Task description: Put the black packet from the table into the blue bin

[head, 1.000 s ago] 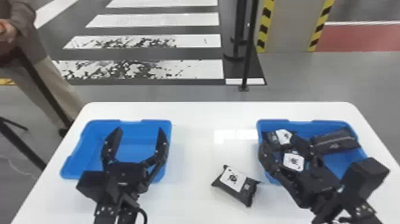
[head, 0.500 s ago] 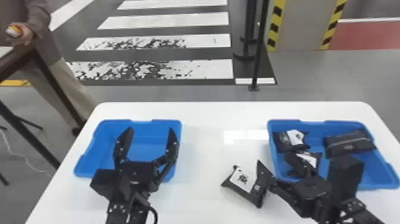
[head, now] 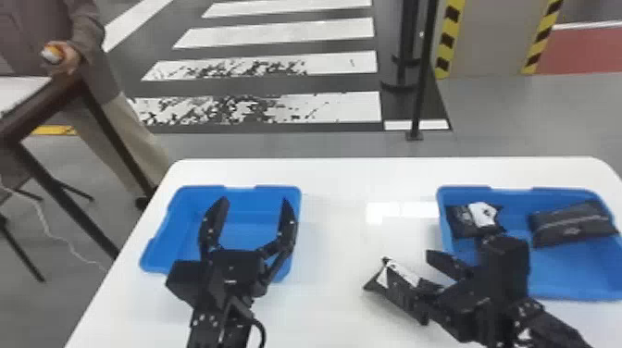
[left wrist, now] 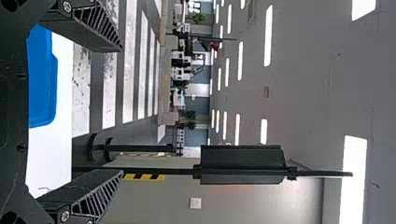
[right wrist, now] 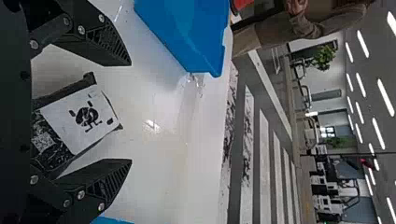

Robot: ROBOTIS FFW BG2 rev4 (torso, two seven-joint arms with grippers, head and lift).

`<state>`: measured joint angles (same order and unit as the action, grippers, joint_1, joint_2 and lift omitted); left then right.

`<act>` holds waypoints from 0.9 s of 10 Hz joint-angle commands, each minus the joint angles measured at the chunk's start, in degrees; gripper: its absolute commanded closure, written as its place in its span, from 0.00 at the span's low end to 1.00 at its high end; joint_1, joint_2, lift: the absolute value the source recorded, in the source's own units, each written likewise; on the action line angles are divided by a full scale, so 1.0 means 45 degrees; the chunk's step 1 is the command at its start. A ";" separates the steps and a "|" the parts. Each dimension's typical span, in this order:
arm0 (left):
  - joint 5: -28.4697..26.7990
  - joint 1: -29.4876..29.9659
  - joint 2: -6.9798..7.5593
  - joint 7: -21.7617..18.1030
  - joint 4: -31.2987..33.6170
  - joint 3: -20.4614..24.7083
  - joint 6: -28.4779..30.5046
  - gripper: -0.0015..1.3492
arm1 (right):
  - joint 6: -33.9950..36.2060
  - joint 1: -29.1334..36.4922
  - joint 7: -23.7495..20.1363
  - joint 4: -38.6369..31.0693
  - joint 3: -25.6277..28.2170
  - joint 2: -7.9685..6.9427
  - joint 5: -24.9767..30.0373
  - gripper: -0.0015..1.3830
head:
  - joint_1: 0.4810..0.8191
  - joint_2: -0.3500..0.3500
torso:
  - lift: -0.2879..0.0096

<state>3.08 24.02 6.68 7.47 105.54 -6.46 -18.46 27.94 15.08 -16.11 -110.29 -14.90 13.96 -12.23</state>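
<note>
The black packet point(head: 399, 290) is seen on the white table point(head: 324, 319), left of the right-hand blue bin point(head: 569, 277), which is set by the table's far right corner. The right gripper point(head: 428, 278) is placed at the packet, its jaws spread to either side; whether contact is made cannot be told. A labelled black packet point(head: 466, 223) and a dark pouch point(head: 571, 224) are held in that bin. The left gripper point(head: 255, 200) is poised, jaws wide apart, over the left-hand blue bin point(head: 173, 231) near the far left corner.
</note>
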 commanded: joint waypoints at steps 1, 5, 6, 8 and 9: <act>0.0001 0.0004 0.0000 0.0001 0.0000 0.0014 0.0007 0.07 | 0.0790 -0.0414 -0.0054 0.0337 -0.0370 0.0042 -0.0025 0.22 | 0.63 0.75 | 0.60; 0.0001 0.0004 0.0000 0.0001 0.0000 0.0040 -0.0025 0.07 | 0.1353 -0.0914 -0.0151 0.1055 -0.0624 0.0023 -0.0076 0.22 | 0.63 0.78 | 0.60; 0.0001 0.0004 0.0000 0.0001 0.0000 0.0040 -0.0025 0.07 | 0.1446 -0.1101 -0.0132 0.1462 -0.0701 0.0023 -0.0101 0.22 | 0.63 0.78 | 0.60; 0.0001 0.0004 0.0000 0.0001 0.0000 0.0040 -0.0025 0.07 | 0.1540 -0.1508 -0.0132 0.2118 -0.1031 0.0003 -0.0177 0.22 | 0.63 0.78 | 0.60; 0.0001 0.0004 0.0000 0.0001 0.0000 0.0040 0.0007 0.07 | 0.1540 -0.1726 -0.0093 0.2430 -0.1183 0.0003 -0.0202 0.22 | 0.63 0.79 | 0.60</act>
<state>3.08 24.04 6.65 7.47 105.54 -6.27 -18.53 34.85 7.84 -16.53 -100.05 -19.83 13.98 -13.12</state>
